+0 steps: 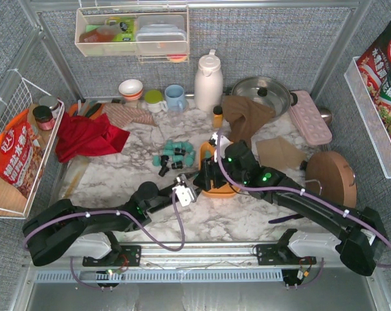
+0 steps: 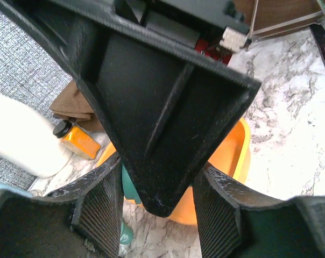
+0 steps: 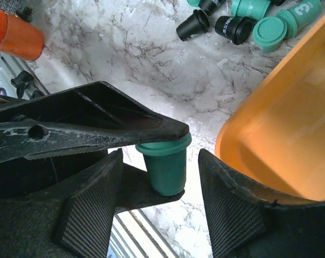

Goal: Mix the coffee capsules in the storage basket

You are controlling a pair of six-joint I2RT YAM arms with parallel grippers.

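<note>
On the left half of the desk (image 1: 118,178), the loose coffee capsules (image 1: 174,154) lie in a small heap, teal ones with a few black among them. They sit just left of the storage basket (image 3: 281,134) and outside it. By my reading, little of the mixing is done, since the pods must be inside the tray before they can be stirred together.

The left claw (image 1: 195,183) reaches in from that side and meets the right arm at the basket's near-left edge. It appears to be clamped on one teal capsule (image 3: 165,166). In the right wrist view the pod hangs clear of the marble, with one black finger over its rim and another dark part under its base. The left wrist view cannot confirm the contact, because the right arm's finger fills the gap.

That capsule is held just beside the orange rim, likely so it can be dropped in or handed across.

The right claw (image 3: 161,161) has its fingers spread wide on either side of the same pod, and neither pad touches it. This suggests it is set to receive the pod, or to steady the basket.

The basket's visible inside is almost bare, with one sliver of teal at the far edge.
</note>
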